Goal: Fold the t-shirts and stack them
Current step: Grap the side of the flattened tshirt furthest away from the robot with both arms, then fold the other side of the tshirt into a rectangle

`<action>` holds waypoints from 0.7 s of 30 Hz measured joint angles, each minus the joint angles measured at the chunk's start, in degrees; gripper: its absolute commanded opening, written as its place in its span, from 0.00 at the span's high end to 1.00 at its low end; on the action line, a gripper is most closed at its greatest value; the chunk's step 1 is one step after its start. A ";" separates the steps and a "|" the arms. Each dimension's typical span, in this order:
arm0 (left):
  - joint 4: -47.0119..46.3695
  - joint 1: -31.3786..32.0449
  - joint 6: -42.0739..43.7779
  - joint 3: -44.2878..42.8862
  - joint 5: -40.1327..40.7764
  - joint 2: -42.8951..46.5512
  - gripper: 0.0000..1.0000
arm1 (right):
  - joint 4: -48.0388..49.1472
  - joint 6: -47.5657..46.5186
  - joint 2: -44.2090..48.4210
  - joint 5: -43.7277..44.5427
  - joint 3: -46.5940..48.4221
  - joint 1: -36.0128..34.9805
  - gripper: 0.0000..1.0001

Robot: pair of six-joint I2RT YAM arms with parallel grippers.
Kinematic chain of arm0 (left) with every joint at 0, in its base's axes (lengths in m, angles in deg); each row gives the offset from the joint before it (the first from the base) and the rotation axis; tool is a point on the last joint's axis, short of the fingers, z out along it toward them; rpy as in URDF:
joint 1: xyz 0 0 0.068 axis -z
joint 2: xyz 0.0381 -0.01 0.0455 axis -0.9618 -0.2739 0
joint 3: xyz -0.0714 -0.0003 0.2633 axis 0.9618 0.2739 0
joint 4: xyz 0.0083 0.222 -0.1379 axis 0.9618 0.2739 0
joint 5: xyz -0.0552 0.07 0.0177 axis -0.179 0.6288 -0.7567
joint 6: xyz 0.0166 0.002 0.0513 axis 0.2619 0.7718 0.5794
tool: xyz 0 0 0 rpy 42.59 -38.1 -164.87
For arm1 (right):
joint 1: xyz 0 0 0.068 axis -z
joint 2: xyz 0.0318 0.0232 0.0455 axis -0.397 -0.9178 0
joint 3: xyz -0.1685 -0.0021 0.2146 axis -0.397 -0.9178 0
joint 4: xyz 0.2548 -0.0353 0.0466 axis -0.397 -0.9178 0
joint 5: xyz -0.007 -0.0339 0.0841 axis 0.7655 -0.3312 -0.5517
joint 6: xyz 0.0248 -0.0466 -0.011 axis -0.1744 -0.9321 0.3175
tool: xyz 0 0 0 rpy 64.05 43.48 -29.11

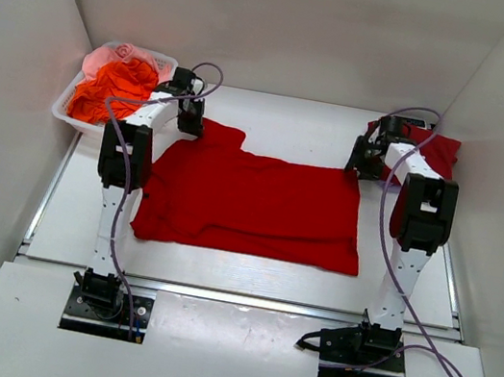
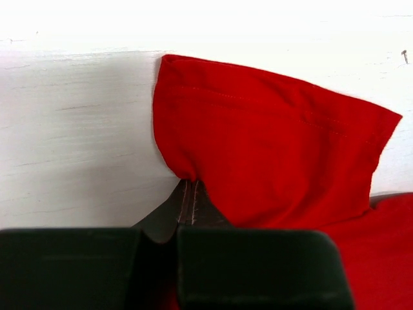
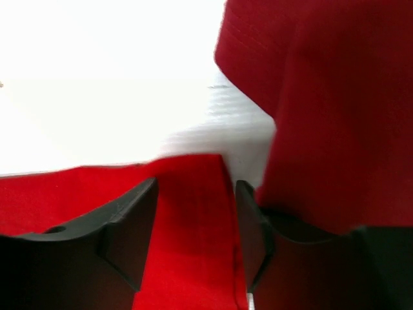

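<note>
A deep-red t-shirt (image 1: 249, 203) lies spread flat on the middle of the table. My left gripper (image 1: 189, 121) is at its far-left sleeve. In the left wrist view the fingers (image 2: 187, 200) are pressed together, their tips pinching the cloth where the sleeve (image 2: 271, 142) meets the body. My right gripper (image 1: 365, 166) is at the shirt's far-right corner. In the right wrist view it (image 3: 193, 216) is open, with that corner (image 3: 193, 258) lying between the two fingers. A second red t-shirt (image 1: 439, 153) lies bunched at the far right, and also shows in the right wrist view (image 3: 335, 116).
A white lattice basket (image 1: 64, 105) holding orange and pink cloth stands at the far left, just behind my left arm. White walls close in the table on the left, right and back. Bare table lies along the near side of the spread shirt.
</note>
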 measured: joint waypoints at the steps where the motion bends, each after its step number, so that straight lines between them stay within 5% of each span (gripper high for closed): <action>1: -0.26 -0.11 -0.20 0.33 -0.22 0.17 1.00 | -0.35 -0.11 -0.61 0.00 0.79 -0.17 0.61; 5: -1.31 -0.50 -0.66 2.16 -0.92 1.09 1.00 | -1.88 -0.28 -2.84 -0.11 4.02 -0.26 1.00; 15: -2.03 -1.62 -1.99 6.80 -3.50 4.70 1.00 | -4.79 -1.88 -4.87 0.35 8.28 -0.24 1.00; 21: -3.82 -2.60 -2.64 16.94 -5.66 17.90 1.00 | -1.44 -2.99 3.72 -1.27 -2.27 -0.24 1.00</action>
